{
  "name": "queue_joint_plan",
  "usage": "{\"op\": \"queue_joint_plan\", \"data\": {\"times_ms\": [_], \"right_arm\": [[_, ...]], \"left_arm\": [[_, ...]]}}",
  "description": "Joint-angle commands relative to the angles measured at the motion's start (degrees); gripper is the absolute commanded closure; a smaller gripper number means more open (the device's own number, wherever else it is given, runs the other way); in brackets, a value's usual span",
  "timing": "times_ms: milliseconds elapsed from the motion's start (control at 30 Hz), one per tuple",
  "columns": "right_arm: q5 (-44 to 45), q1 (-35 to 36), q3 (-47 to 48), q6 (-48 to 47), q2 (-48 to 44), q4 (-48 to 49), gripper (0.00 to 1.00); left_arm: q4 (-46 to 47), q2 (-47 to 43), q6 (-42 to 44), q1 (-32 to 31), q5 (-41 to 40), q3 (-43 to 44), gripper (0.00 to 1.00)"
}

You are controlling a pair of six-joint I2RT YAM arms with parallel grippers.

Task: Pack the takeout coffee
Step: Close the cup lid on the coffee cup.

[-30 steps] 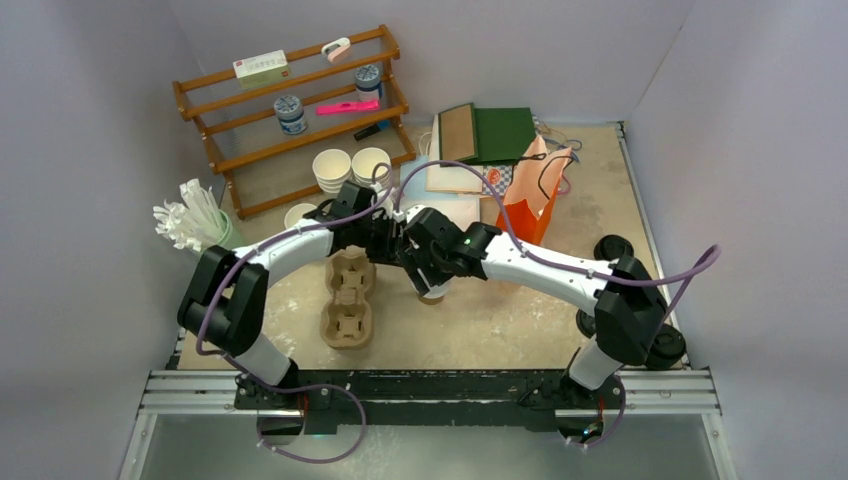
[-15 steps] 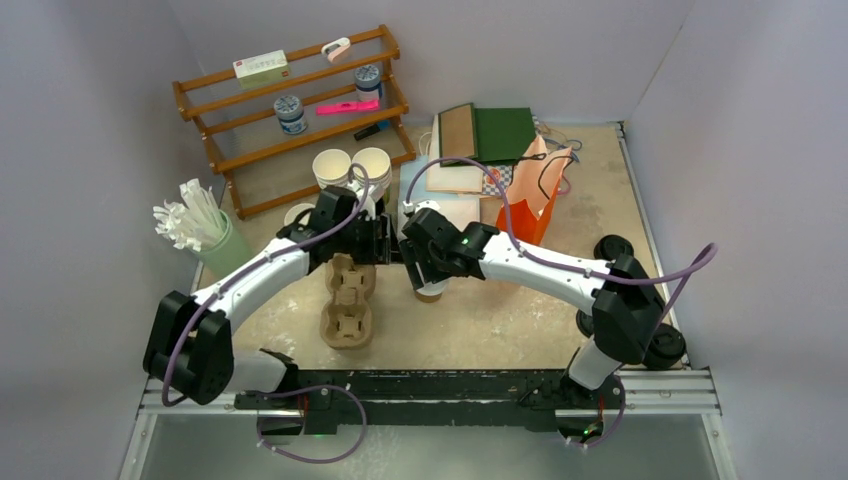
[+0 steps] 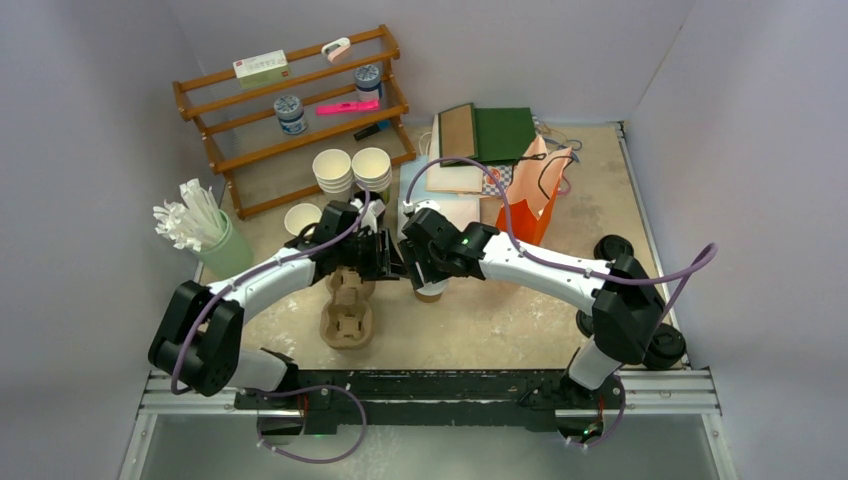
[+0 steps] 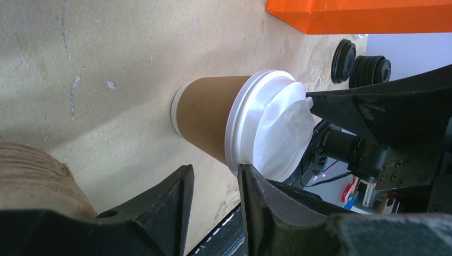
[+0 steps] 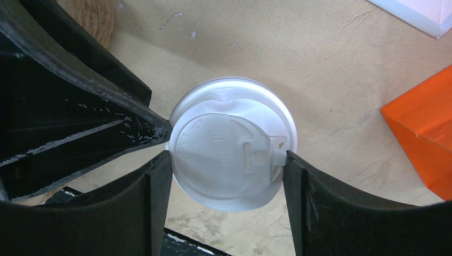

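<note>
One takeout coffee, a brown kraft cup (image 4: 205,120), stands on the table between the two arms, mostly hidden under them from above (image 3: 431,293). Its white lid (image 5: 232,144) sits slightly tilted on the rim. My right gripper (image 5: 228,157) hangs over the cup and is shut on the lid, one finger touching each side. My left gripper (image 4: 214,168) reaches in from the left, low beside the cup. It is open with nothing between its jaws. One fingertip (image 4: 244,170) touches the lid's rim (image 4: 272,133).
A brown pulp cup carrier (image 3: 347,300) lies just left of the cup. An orange paper bag (image 3: 525,215) stands behind and to the right. Stacked white cups (image 3: 350,168), a wooden shelf (image 3: 290,110), a green cup of straws (image 3: 205,225) and black lids (image 3: 612,247) ring the area.
The left arm's elbow swung out to the lower left, and its gripper shifted nearer and down beside the cup. The right arm and the cup stayed put.
</note>
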Motion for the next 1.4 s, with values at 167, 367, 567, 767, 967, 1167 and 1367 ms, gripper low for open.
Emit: {"op": "queue_joint_plan", "data": {"times_ms": [167,367,567,767,967,1167,1367], "right_arm": [[0.94,-0.65,-3.1,-0.74,4.73,-2.88,0.41],[0.9,-0.62,-3.76,-1.15,4.48,-2.64,0.42],[1.03,-0.61,-3.7,-1.52,4.63,-2.79,0.42],[1.79,-0.6,-2.97,-1.64,6.03,-3.44,0.42],[5.44,-0.6,-3.33,-2.39,7.32,-4.09,0.42],[6.26,-0.6,-4.53,-2.16,8.58,-4.55,0.42],[6.31,-0.57,-5.39,-1.54,10.39,-5.1,0.42]], "left_arm": [[6.93,-0.41,-2.79,0.31,0.49,-0.31,0.63],[7.92,2.06,-2.99,0.31,0.72,-0.31,0.65],[4.51,4.81,-1.96,0.31,0.12,-0.31,0.69],[-0.74,5.71,0.17,0.33,-2.87,0.1,0.71],[-2.65,6.84,1.29,0.31,-4.1,0.37,0.71],[-3.56,8.67,2.43,0.31,-4.28,0.14,0.72],[-5.05,9.51,3.73,0.31,-5.07,0.33,0.72]]}}
